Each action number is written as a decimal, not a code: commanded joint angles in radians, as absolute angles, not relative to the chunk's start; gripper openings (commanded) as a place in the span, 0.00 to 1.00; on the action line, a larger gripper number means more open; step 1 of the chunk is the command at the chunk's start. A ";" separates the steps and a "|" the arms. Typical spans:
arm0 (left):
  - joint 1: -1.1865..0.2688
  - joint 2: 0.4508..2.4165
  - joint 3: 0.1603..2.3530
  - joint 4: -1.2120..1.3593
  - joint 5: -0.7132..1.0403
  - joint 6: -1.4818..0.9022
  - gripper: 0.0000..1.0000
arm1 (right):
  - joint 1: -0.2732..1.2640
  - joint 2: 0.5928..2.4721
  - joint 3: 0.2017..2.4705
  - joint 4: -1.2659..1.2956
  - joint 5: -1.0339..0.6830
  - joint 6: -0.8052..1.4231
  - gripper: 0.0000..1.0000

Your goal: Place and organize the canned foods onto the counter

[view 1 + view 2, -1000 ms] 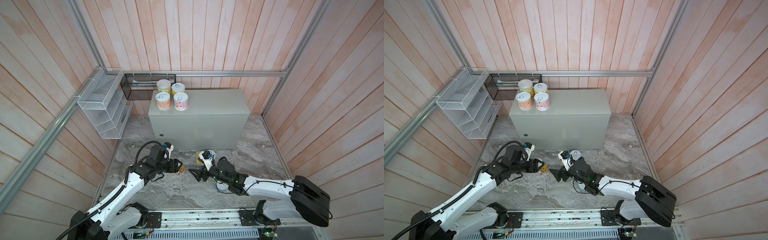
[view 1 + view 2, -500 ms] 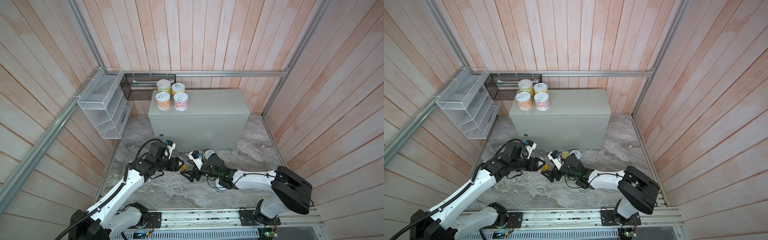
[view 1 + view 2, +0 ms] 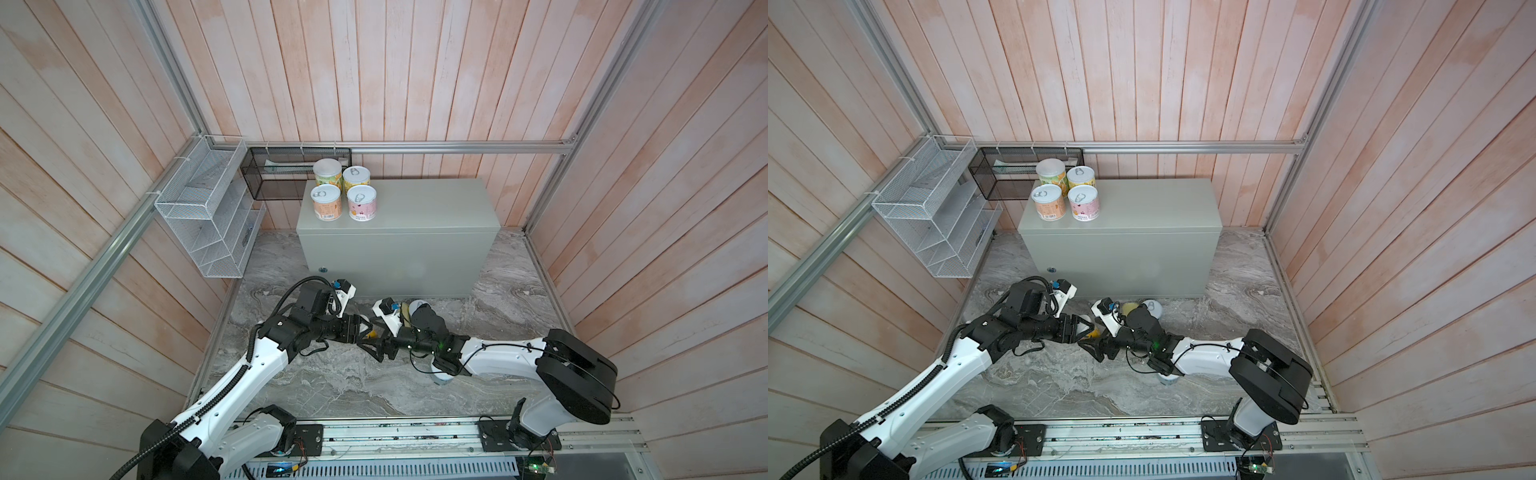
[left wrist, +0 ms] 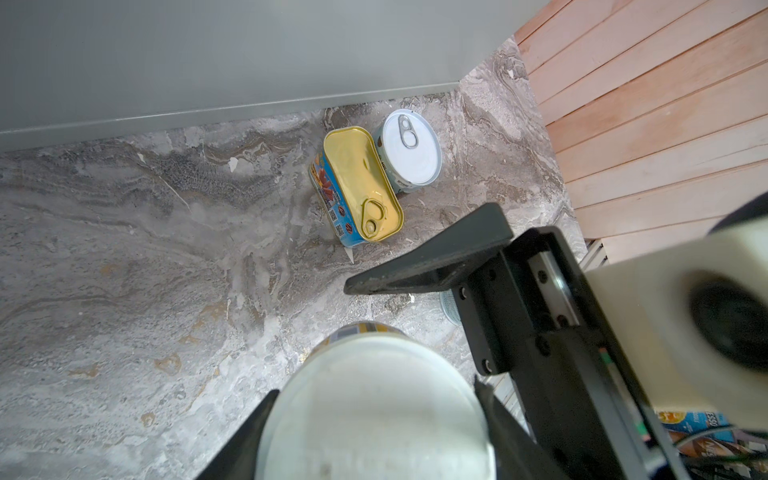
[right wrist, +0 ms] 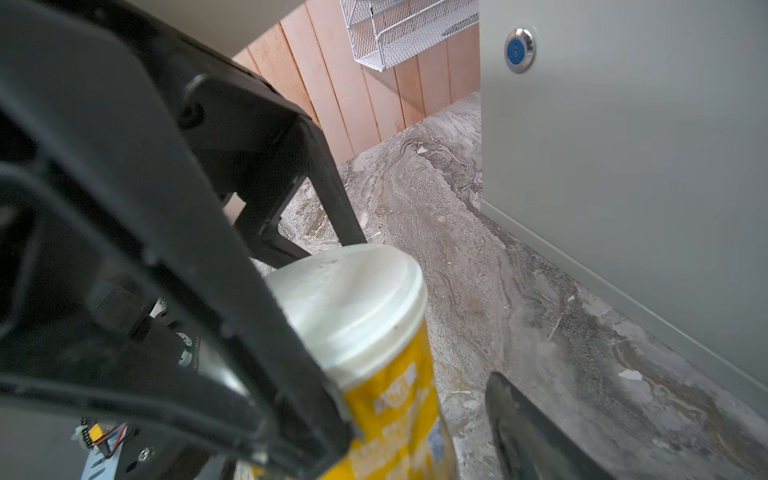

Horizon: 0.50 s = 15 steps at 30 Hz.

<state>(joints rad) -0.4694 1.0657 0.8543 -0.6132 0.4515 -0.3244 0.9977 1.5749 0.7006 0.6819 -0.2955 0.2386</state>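
You're swinging the right gripper (image 3: pixel 371 343) in, jaws apart, around the can (image 5: pixel 374 316) the left gripper (image 3: pixel 363 326) is clutching; handoff's starting.

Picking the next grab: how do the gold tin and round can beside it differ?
The gold tin is oblong; the round can is a cylinder. The tin's lid and tab are gold; the can's lid is white, tab silver. Both sit lid-up, side by side on the floor.

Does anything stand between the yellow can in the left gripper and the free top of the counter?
Only the right gripper, open, close beside the yellow can in the left gripper. The counter is bare beside its four cans.
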 commanded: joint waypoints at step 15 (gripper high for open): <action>-0.448 1.045 0.895 -0.576 0.575 -0.305 0.57 | 0.994 1.600 0.714 0.770 -0.269 0.295 0.66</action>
<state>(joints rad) -0.4416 1.0657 0.8757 -0.5991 0.4911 -0.3065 1.0065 1.6100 0.7193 0.6933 -0.3378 0.2478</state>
